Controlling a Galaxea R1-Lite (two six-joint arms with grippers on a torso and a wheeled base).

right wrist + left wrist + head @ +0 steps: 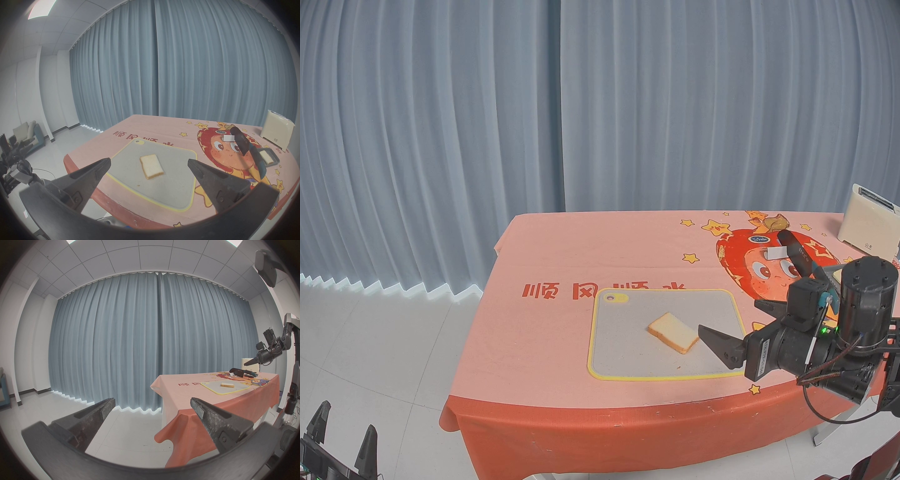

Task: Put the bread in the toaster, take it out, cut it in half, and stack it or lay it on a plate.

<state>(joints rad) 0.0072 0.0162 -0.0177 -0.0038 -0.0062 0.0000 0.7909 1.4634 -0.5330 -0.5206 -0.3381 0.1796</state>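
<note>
Head view: toaster [870, 220] clipped by the frame edge at 3 o'clock. My right arm covers the knife [794, 250] handle end and nearly all of the tray [276, 161]. Left gripper [347, 417] cropped at 7 o'clock. Left wrist view: bread [227, 385] too small, probably one slice.

Grey-blue curtain [550, 106] — behind the orange tablecloth [550, 337].

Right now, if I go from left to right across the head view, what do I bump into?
left claw → bread → right claw → knife → toaster
</note>
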